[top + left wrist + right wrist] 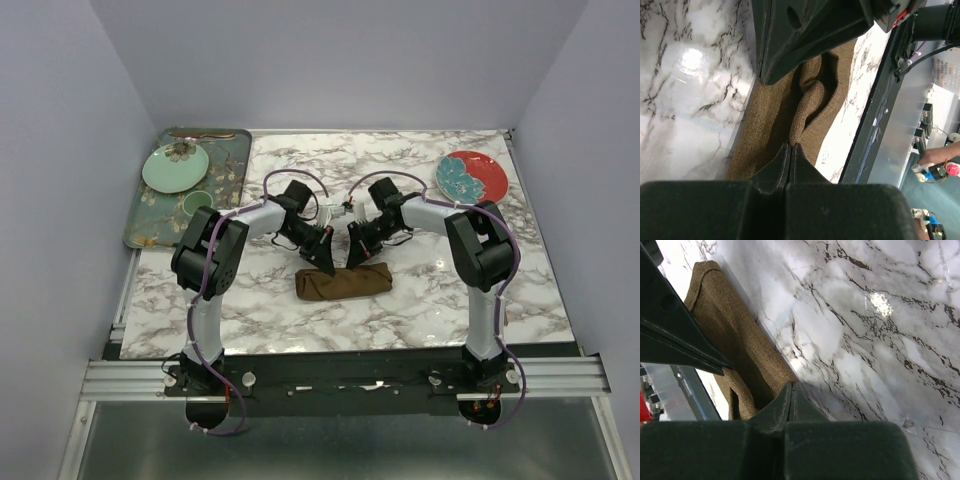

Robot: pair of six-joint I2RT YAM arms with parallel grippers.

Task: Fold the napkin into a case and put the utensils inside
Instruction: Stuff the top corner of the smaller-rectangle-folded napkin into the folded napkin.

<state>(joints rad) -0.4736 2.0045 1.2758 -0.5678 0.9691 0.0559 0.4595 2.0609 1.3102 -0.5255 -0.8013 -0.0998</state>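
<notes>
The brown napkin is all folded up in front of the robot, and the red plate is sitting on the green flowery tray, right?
Not quite. The red plate sits on the bare marble table, at the far right. The plate on the green flowery tray is the pale green plate. The top external view shows this. The brown napkin is indeed folded up in front of the robot.

My black left pincer (328,266) and black right pincer (354,252) sit over a plain brown napkin (343,282) on white, grey-veined marble table (300,320); far-left corner: dark green floral tray (232,168), mint plate (175,167); far-right: red-and-teal plate (472,177)
</notes>
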